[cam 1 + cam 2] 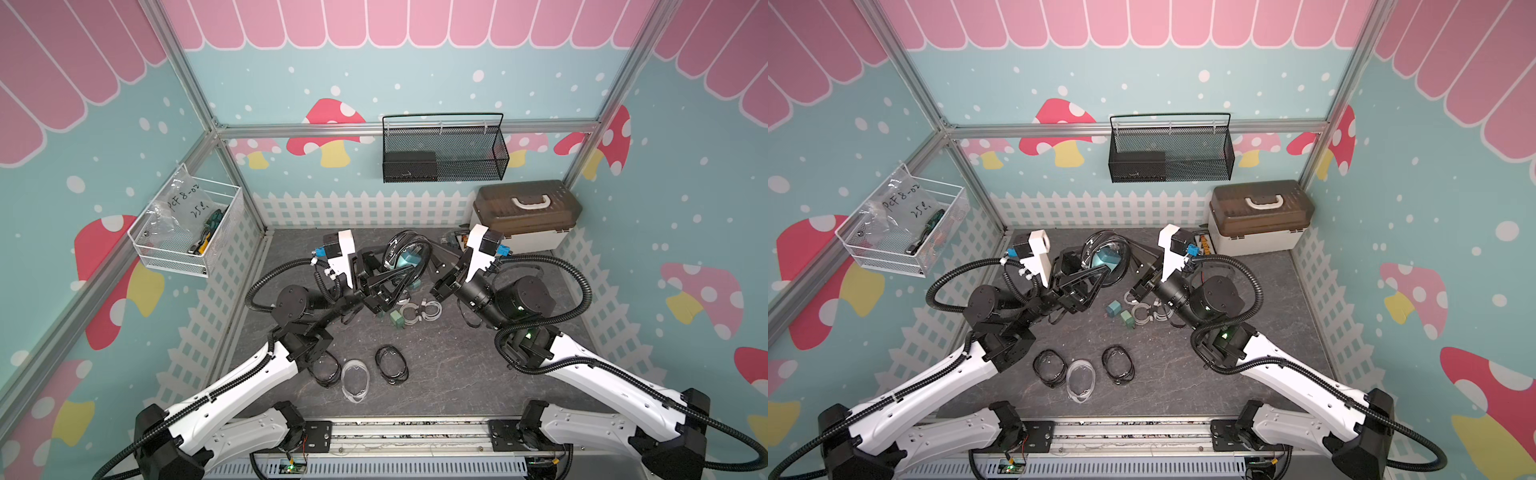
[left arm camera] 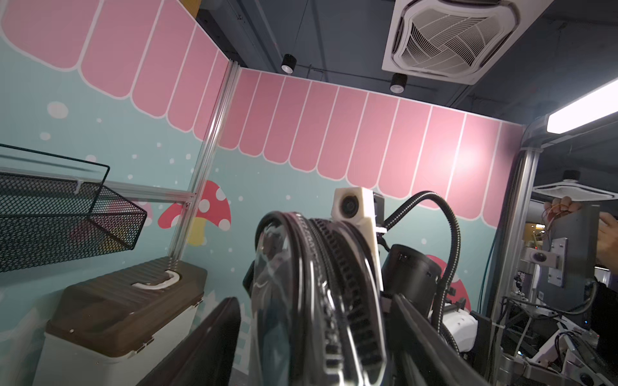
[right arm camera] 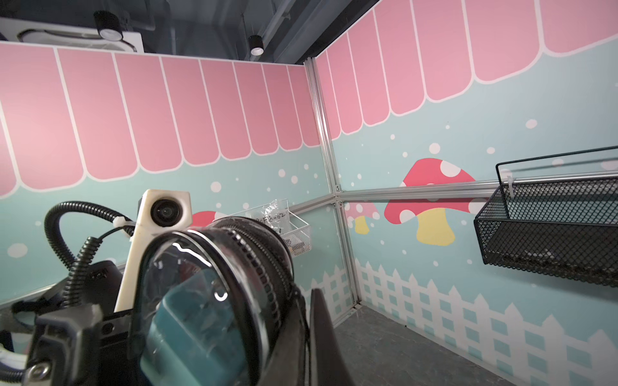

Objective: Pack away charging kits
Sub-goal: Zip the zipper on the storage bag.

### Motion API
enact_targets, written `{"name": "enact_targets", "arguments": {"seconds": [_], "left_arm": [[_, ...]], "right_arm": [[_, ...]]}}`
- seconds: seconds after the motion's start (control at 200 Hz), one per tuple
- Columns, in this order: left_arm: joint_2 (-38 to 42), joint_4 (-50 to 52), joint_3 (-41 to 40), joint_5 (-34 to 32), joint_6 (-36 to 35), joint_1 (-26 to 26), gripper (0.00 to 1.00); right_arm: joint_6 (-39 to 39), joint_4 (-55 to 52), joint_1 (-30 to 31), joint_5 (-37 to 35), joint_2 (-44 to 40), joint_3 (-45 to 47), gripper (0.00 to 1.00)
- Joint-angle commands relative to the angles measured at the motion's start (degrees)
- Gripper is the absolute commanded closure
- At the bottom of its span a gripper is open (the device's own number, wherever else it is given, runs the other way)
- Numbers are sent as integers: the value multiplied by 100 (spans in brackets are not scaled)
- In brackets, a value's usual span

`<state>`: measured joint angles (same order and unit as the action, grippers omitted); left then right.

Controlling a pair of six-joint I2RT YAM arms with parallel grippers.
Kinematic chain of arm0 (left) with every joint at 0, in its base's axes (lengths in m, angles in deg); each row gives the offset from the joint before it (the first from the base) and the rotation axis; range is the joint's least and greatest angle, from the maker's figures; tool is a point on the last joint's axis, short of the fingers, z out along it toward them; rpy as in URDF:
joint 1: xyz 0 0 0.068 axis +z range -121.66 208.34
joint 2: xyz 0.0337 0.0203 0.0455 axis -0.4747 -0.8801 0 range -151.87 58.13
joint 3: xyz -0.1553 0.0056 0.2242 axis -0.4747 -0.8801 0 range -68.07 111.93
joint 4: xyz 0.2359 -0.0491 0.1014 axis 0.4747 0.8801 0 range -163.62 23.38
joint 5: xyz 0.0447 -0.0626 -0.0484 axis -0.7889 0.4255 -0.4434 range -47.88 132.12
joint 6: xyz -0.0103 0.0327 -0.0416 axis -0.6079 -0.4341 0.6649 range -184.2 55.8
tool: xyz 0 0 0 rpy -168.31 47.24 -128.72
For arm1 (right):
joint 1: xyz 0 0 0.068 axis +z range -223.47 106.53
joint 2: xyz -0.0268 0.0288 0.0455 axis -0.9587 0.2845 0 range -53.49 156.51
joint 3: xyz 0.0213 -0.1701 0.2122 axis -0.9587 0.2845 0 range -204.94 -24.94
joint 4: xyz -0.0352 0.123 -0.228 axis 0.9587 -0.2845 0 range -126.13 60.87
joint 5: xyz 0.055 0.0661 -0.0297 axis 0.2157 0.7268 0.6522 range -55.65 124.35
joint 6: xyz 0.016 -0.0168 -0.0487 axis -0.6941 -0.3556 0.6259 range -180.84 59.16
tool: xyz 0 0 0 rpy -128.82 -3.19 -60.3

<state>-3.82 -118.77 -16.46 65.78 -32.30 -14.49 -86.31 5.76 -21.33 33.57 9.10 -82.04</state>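
A black-rimmed pouch (image 1: 405, 255) (image 1: 1104, 259) hangs upright above the back of the table, with a teal charger (image 1: 409, 261) (image 3: 197, 327) visible through its clear window. My right gripper (image 1: 431, 251) (image 3: 309, 320) is shut on the pouch's rim. My left gripper (image 1: 409, 270) (image 2: 311, 320) stands open around the pouch (image 2: 301, 284), fingers apart on either side of it. On the table lie a teal charger (image 1: 1113, 308), a green charger (image 1: 1127, 320) and coiled white cables (image 1: 1144, 311). Nearer the front lie two black-rimmed pouches (image 1: 1118, 364) (image 1: 1050, 368) and a clear one (image 1: 1080, 380).
A beige box with a brown lid (image 1: 525, 216) sits at the back right, with a board with orange connectors (image 1: 1204, 243) beside it. A black mesh basket (image 1: 442, 149) hangs on the back wall. A white wire basket (image 1: 187, 224) hangs on the left wall.
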Motion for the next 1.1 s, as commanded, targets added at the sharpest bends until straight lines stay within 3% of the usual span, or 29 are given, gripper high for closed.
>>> {"name": "enact_targets", "arguments": {"seconds": [0.0,0.26,0.39,0.585,0.685,0.755,1.096], "left_arm": [[-255,-1022,-25,-175,421,-6,26],[-656,-1680,-20,-469,768,-6,28],[-756,-1756,79,-495,884,-6,35],[-825,-1409,322,-637,923,-6,58],[-795,-1080,392,-675,922,11,86],[-691,-530,545,-663,856,44,100],[447,3862,1255,-571,-118,238,100]], "right_arm": [[-668,1035,26,-422,76,103,100],[-1087,1410,99,-876,315,32,100],[-1159,1398,136,-822,512,-93,100],[-1167,1337,172,-689,693,-135,100],[-1048,1131,172,-627,673,-144,100],[-798,787,168,-606,557,-137,100],[1989,-1638,45,-1270,-201,-678,100]]}}
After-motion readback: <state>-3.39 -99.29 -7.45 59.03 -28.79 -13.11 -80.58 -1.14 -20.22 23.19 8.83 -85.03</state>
